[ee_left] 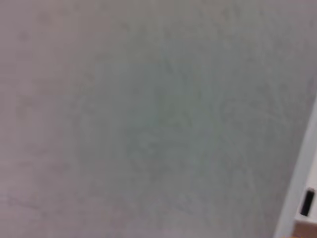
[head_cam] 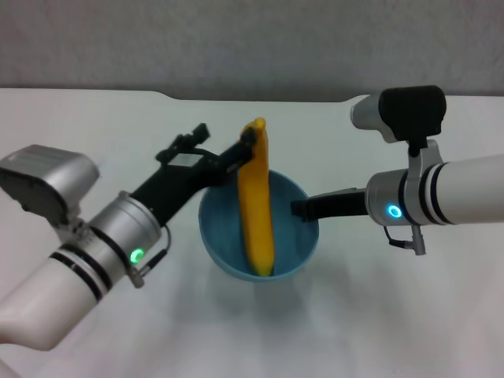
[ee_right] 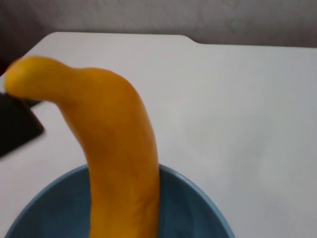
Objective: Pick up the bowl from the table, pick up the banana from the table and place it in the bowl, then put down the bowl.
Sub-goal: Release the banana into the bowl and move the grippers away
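Note:
The light blue bowl [head_cam: 299,250] is held at its right rim by my right gripper [head_cam: 303,209], which is shut on it. The yellow-orange banana [head_cam: 256,205] stands steeply in the bowl, with its lower end on the bowl's bottom and its upper end rising past the far rim. My left gripper [head_cam: 249,143] is at the banana's upper end, with its fingers open. In the right wrist view the banana [ee_right: 116,148] rises out of the bowl [ee_right: 198,208], and a dark left finger [ee_right: 15,129] shows beside its tip.
The white table [head_cam: 394,315] lies all around the bowl, with a notch in its far edge [head_cam: 260,98]. A grey wall stands behind it. The left wrist view shows mostly a blurred grey surface.

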Motion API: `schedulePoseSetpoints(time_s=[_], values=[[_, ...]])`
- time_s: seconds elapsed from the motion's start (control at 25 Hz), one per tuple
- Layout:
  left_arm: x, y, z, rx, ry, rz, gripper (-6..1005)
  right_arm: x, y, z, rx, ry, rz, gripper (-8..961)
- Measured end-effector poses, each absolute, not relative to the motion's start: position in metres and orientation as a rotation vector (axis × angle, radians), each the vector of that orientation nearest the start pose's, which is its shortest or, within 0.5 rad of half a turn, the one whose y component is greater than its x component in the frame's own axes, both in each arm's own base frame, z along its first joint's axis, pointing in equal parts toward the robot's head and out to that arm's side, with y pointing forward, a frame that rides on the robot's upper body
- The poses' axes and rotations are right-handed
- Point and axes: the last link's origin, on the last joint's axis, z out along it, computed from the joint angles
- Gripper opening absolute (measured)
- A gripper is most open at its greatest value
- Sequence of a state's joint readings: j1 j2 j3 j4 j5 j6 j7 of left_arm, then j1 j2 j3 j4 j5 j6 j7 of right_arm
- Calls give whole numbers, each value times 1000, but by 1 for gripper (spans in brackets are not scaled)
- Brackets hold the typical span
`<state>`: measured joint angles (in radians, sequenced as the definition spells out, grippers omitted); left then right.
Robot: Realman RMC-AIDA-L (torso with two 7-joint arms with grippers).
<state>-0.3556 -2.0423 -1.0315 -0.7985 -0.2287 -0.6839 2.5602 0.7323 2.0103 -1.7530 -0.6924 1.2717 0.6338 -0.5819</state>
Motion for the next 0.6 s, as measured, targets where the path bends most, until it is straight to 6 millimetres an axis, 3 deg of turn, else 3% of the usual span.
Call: schedulePoseSetpoints(time_s=[0.28, 0.6], values=[[-236, 358, -45, -1871, -888, -1001, 901, 222, 407, -80, -2304, 1290, 146, 45], [-294, 362, -28, -1802, -914, -697, 899, 228, 410, -73, -2299, 1297, 89, 46]])
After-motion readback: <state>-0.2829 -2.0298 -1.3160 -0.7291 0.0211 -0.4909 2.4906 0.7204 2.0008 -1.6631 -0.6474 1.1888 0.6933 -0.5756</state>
